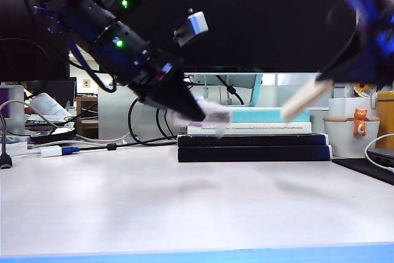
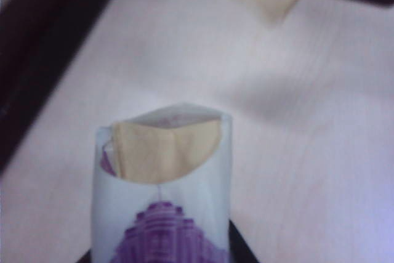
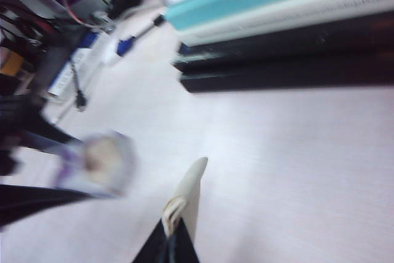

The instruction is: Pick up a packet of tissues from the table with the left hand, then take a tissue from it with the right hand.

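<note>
- Left hand [image 1: 196, 115]: black arm with green lights, slanting down from the upper left of the exterior view to centre-left; jaws pinching the packet of tissues [image 1: 209, 113], held in the air above the table [image 1: 184, 207].
- Packet of tissues, left wrist view [image 2: 163, 195]: white wrap with purple patch, open end showing a cream tissue edge inside.
- Right hand [image 1: 329, 78]: blurred blue-black arm at the upper right of the exterior view; jaws pressed together on the tissue [image 1: 306, 98], a cream strip slanting down-left, clear of the table.
- Tissue, right wrist view [image 3: 188, 198]: standing out from the closed jaws, apart from the blurred packet [image 3: 101, 163].
- Stack of books [image 1: 252, 137]: centre background, on the table behind both hands.
</note>
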{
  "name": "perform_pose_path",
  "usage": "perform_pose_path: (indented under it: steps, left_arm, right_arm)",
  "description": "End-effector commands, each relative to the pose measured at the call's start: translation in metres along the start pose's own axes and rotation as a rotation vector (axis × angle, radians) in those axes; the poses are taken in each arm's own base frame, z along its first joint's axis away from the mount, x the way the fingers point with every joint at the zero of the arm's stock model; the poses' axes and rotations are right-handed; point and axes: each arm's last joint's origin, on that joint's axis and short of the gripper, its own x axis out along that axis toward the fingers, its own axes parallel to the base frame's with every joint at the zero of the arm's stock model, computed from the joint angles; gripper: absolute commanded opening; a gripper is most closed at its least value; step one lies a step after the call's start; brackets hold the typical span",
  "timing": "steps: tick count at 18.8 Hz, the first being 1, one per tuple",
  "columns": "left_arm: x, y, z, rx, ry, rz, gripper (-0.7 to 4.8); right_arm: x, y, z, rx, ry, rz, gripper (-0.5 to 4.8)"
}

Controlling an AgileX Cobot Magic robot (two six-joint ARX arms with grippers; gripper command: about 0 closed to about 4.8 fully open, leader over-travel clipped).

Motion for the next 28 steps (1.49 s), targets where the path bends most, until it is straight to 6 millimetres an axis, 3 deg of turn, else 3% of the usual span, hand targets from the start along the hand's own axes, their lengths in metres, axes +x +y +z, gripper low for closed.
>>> perform_pose_path:
  steps: [1,3,6,7,8,11,12,13,14,20,22,25,28]
  left_arm:
    - [-0.001,0.004,0.006,-0.001,-0.081,0.036,1.99]
    - [0.002,0.002,-0.002,-0.001,-0.124,0.051,1.78]
    - [0.008,-0.005,-0.03,-0.072,-0.188,0.088,1.78]
    - [0.008,-0.008,-0.035,-0.08,-0.179,0.086,1.78]
    - [0.01,-0.01,-0.042,-0.094,-0.155,0.087,1.78]
    - [0.011,-0.013,-0.049,-0.113,-0.12,0.088,1.89]
    - [0.011,-0.013,-0.048,-0.109,-0.131,0.072,2.68]
    - [0.011,-0.013,-0.047,-0.107,-0.141,0.056,4.12]
    - [0.01,-0.012,-0.046,-0.142,-0.152,0.061,4.79]
    - [0.005,-0.011,-0.041,-0.275,-0.137,0.122,4.79]
    - [-0.002,-0.013,-0.035,-0.262,-0.16,0.13,4.79]
    - [-0.008,-0.013,-0.027,-0.236,-0.206,0.143,4.79]
    - [-0.009,-0.013,-0.026,-0.239,-0.207,0.142,4.79]
  right_arm:
    - [0.022,-0.023,-0.009,0.048,0.043,-0.016,-0.01]
    - [0.029,-0.031,-0.013,0.056,0.051,-0.015,-0.01]
    - [0.034,-0.037,-0.017,0.076,0.068,-0.022,0.03]
    - [0.034,-0.038,-0.018,0.078,0.072,-0.021,0.37]
    - [0.034,-0.038,-0.017,0.076,0.071,-0.021,1.2]
    - [0.034,-0.039,-0.017,0.077,0.058,-0.06,1.31]
    - [0.034,-0.039,-0.017,0.076,0.057,-0.063,1.68]
    - [0.034,-0.039,-0.017,0.077,0.055,-0.062,2.27]
    - [0.034,-0.039,-0.017,0.078,0.054,-0.062,2.73]
    - [0.033,-0.04,-0.02,0.09,0.079,-0.104,2.86]
    - [0.03,-0.034,-0.023,0.079,0.218,-0.225,2.84]
    - [0.031,-0.016,-0.012,0.056,0.249,0.066,2.88]
    - [0.028,-0.008,-0.002,0.045,0.251,-0.084,2.87]
